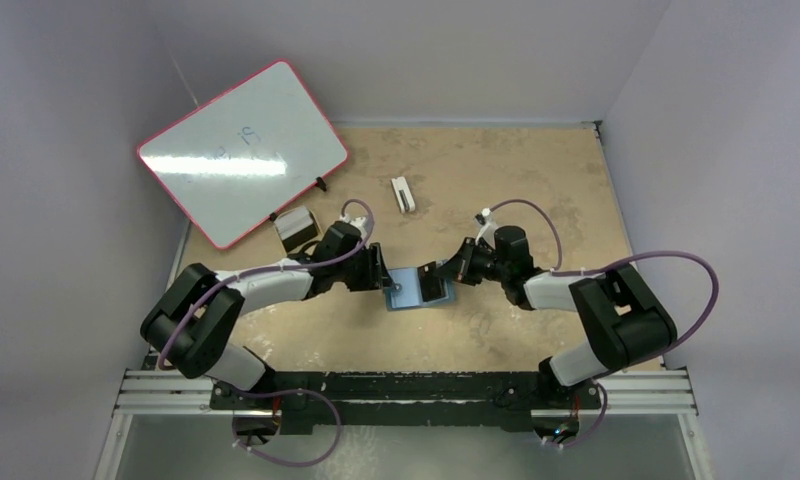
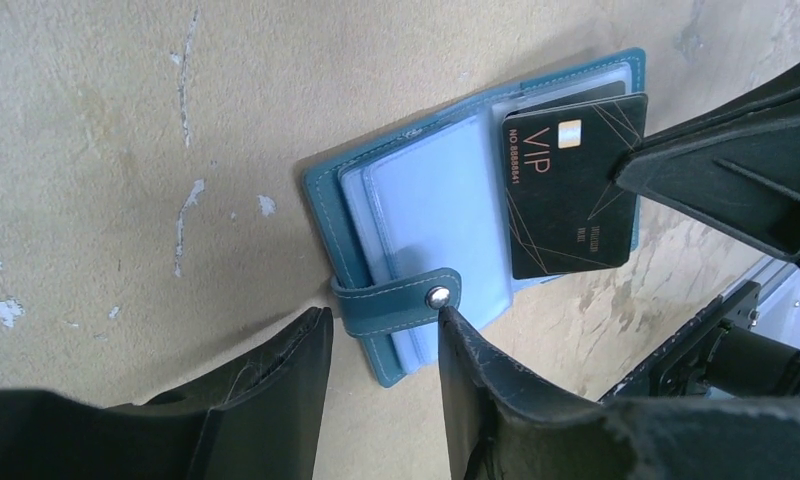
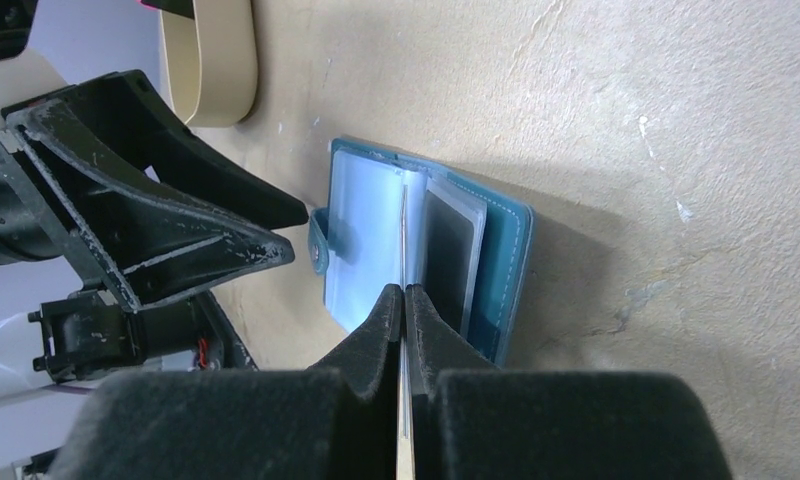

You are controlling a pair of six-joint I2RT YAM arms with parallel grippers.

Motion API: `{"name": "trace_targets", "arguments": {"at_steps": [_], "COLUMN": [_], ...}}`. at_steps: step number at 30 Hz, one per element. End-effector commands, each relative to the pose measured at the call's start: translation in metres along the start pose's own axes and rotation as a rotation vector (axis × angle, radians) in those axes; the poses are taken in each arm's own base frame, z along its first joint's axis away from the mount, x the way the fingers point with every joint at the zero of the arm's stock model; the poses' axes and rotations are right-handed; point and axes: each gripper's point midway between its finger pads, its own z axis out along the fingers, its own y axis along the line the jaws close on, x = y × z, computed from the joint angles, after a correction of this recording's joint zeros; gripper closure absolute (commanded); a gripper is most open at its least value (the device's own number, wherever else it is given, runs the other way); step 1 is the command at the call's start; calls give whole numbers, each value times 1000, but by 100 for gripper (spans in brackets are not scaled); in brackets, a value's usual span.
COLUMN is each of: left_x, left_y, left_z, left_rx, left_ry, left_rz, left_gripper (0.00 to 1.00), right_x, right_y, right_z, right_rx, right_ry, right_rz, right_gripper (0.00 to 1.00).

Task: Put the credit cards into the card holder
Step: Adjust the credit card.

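The right hand (image 3: 404,298) clamps a glossy black card (image 2: 568,190) over clear sleeves of the open teal wallet (image 2: 326,210); the left hand (image 2: 384,320) gapes astride its strap.

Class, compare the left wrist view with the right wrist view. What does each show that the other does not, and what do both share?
Left wrist only: the card's printed face, reading VIP. Right wrist only: the tan tray, and the card edge-on, pinched in the right end effector. Both: the open teal holder with clear sleeves and its snap strap, plus the left end effector at the strap.
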Motion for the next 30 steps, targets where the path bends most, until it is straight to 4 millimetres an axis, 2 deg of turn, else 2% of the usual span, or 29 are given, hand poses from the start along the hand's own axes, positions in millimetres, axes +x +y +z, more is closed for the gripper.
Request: {"name": "trace_targets", "arguments": {"at_steps": [1,5,19,23,30], "left_x": [0,4,4,4,7], "left_y": [-5,-6,-10,-16,-15], "left_z": [1,8,9,8,7], "left_rx": [30,59,89,110,104], "left_ry": [-25,-12,-34,-44,-47], "left_rz": [-9,-20,-32,-46,-53], "left_gripper": [59,60,59,59,59], "right_x": [2,4,7,9,9], "right_y": [7,7,3,-1,-6], "right_z": [1,4,11,10,5], "right_rx": [-54,-67,-78,-57,-27], "right_ry": [0,10,20,-1,-29], "right_rz": [-8,5,75,110,130], "right_gripper": [100,100,100,100,100]}}
